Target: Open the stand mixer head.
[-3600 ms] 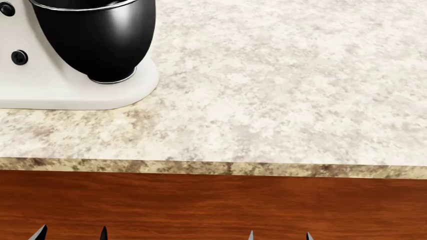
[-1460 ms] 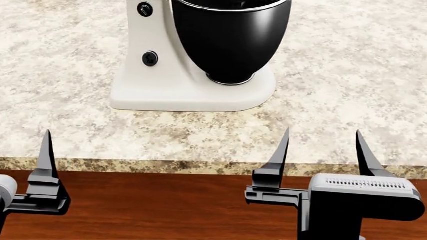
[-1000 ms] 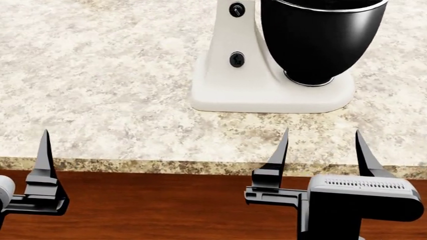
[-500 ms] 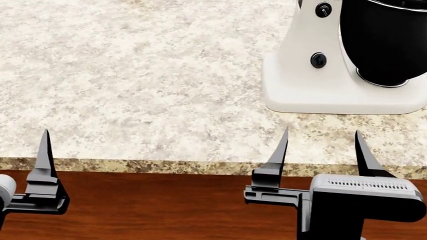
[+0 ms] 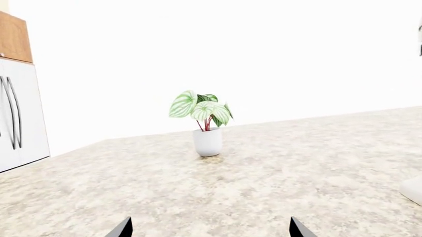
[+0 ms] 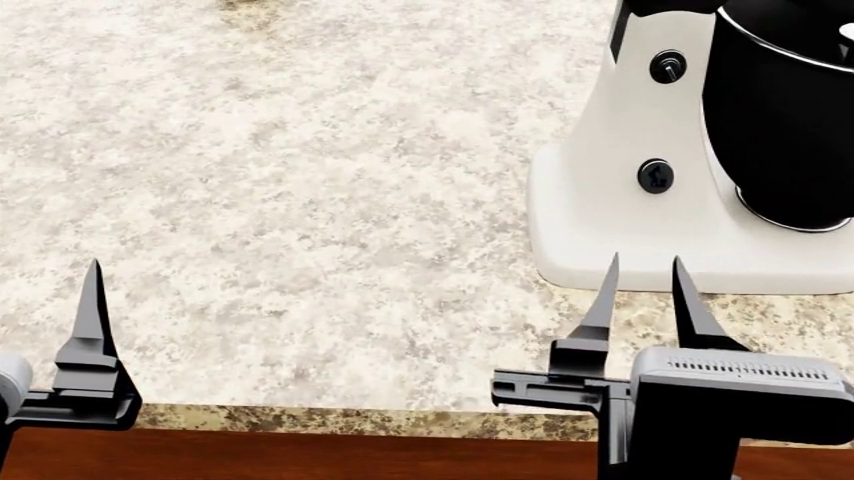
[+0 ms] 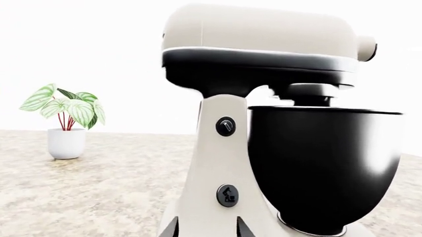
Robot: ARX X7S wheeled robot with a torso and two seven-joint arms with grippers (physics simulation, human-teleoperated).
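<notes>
The white mixer stands on the speckled counter point(image 6: 294, 200). In the right wrist view its head point(image 7: 257, 29) is a rounded white housing, lying level over the bowl, with a dark glossy band point(image 7: 257, 66) beneath it. The head view shows only the column with two black knobs point(image 6: 654, 176), the flat base point(image 6: 601, 250) and the black bowl point(image 6: 787, 120). My right gripper point(image 6: 646, 265) is open with a narrow gap, just in front of the base and facing the column point(image 7: 205, 224). My left gripper point(image 5: 211, 228) is open wide and empty; one finger point(image 6: 91, 320) shows at the counter's front edge.
A small potted plant point(image 5: 205, 123) in a white pot stands further back on the counter, left of the mixer point(image 7: 64, 123). A white cabinet with curved handles point(image 5: 17, 113) is at the far left. The counter's front edge point(image 6: 334, 420) runs above a wood front.
The mixer has drifted from left to right across the head view, and the counter edge now sits lower. The right gripper's fingers have narrowed and reached forward over the counter edge, close to the mixer base.
</notes>
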